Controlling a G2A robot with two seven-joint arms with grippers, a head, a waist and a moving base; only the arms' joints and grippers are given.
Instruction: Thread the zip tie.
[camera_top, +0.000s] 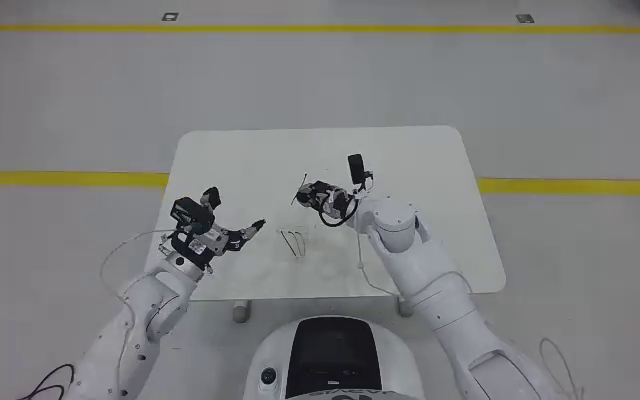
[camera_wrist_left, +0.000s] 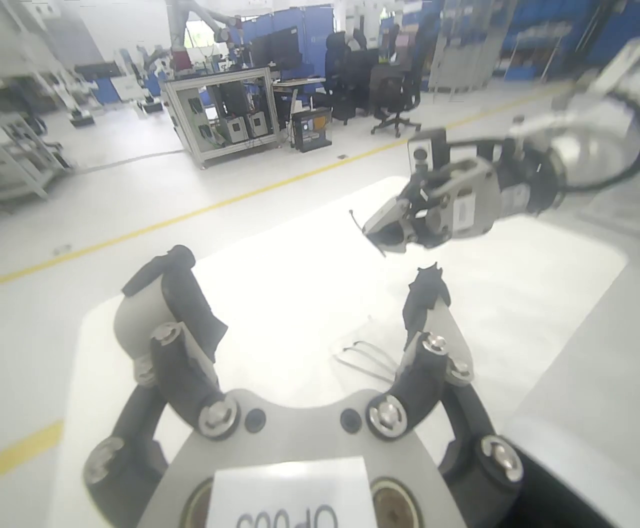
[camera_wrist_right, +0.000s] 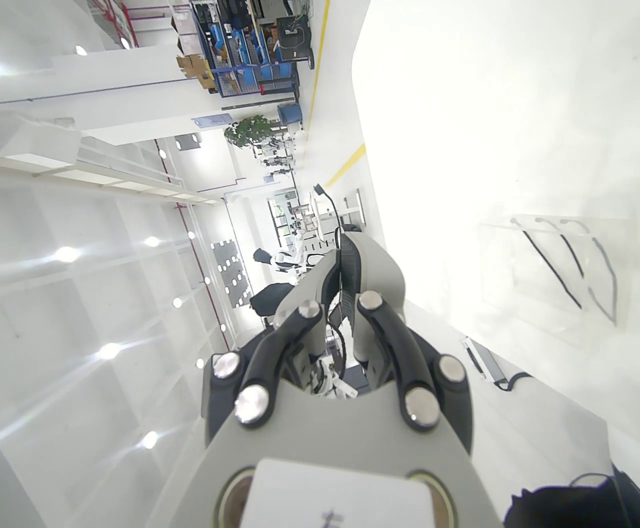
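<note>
Right gripper (camera_wrist_left: 372, 231) fingers pinched tight on one zip tie (camera_wrist_left: 354, 215), raised above the white table (camera_top: 420, 160); left gripper (camera_wrist_left: 300, 270) fingers spread wide, near three spare zip ties (camera_top: 291, 243) lying on the table between the arms.

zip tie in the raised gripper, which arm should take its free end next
Left, probably. The left gripper is open, empty and faces the zip tie, which the right gripper is shut on.
</note>
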